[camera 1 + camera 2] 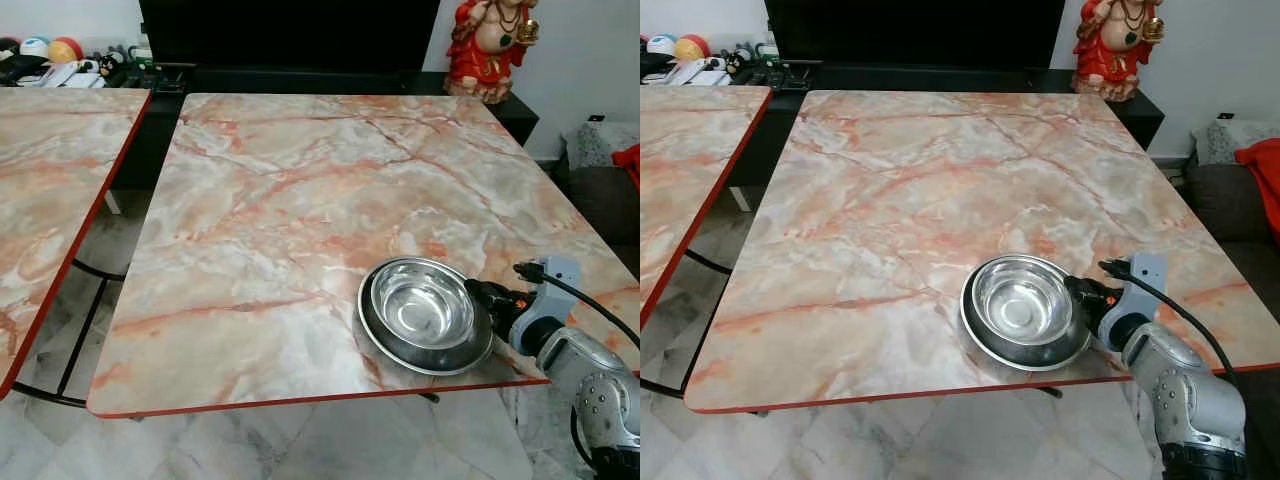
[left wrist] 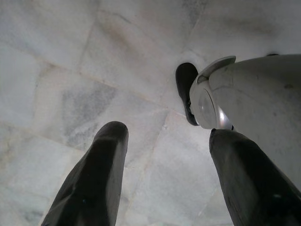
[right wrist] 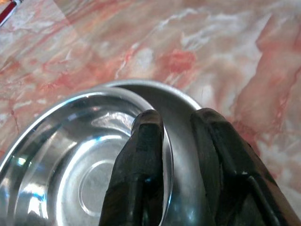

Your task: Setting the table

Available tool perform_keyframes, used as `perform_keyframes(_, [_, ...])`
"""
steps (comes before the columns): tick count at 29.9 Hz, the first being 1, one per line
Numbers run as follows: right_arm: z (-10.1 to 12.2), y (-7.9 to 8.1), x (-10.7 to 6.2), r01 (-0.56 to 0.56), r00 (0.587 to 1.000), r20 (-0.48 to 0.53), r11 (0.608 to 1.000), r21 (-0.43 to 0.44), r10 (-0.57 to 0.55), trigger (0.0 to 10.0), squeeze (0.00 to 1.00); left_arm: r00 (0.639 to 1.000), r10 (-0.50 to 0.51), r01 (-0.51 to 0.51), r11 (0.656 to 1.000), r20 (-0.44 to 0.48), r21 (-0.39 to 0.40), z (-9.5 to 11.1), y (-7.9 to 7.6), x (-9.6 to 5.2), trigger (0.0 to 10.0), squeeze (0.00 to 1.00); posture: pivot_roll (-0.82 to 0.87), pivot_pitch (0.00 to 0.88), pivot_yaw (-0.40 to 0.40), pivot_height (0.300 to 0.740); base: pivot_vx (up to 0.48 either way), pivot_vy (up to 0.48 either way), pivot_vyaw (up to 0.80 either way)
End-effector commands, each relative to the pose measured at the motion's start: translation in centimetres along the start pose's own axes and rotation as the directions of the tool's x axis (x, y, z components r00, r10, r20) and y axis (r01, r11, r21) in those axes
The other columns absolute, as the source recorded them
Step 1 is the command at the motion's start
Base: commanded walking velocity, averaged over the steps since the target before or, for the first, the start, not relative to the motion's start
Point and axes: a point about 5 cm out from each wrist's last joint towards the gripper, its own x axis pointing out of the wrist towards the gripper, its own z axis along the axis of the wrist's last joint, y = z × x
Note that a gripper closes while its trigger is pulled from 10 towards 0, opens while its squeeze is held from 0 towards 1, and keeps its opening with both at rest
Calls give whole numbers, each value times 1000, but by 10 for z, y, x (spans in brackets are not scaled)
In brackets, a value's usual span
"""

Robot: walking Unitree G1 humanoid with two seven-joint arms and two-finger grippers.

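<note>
With the right gripper's fingers apart on either side of the rim of the shiny steel bowl (image 1: 422,306) nested in a steel plate (image 1: 385,348) near the marbled pink desk's (image 1: 280,220) front edge, leave both in place and move away, while the left gripper (image 2: 169,179) hangs wide open above the floor.

Red figurine (image 1: 491,45) seen on dark cabinet (image 1: 300,78) behind table; balls (image 1: 50,48) and clutter piled far left.

A home's living and dining area: beyond the marble-patterned table (image 1: 300,200) stand a black TV cabinet (image 1: 300,75) and red figurine (image 1: 490,45), with a 2nd table (image 1: 50,180) beside it on marble floor tiles (image 1: 300,440).
</note>
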Motion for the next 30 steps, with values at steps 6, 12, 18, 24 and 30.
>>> perform_keyframes(6, [32,-3,-10,128,970,225,978,-166,-89,10000,0,1000,18,-18,1000,-25,3,-10,10,-4,10000,0,19,134,-73,740,0,0,0])
perform_keyframes(12, [26,16,-15,138,936,346,972,-189,-66,10000,0,999,42,-42,999,-12,-4,-10,13,-5,10000,0,37,127,-72,740,0,0,0])
perform_keyframes(18, [14,13,-27,357,860,466,896,-264,-206,10000,0,998,59,-60,998,16,9,-2,9,-2,10000,0,33,110,-61,740,0,0,0])
perform_keyframes(24, [8,16,-40,469,778,561,856,-217,-284,10000,0,995,86,-85,996,51,-11,7,13,-1,10000,0,38,91,-53,740,0,0,0])
perform_keyframes(30, [-22,24,-30,417,817,492,897,-146,-300,10000,0,995,83,-83,997,59,-5,9,12,-1,10000,0,48,68,-51,740,0,0,0])
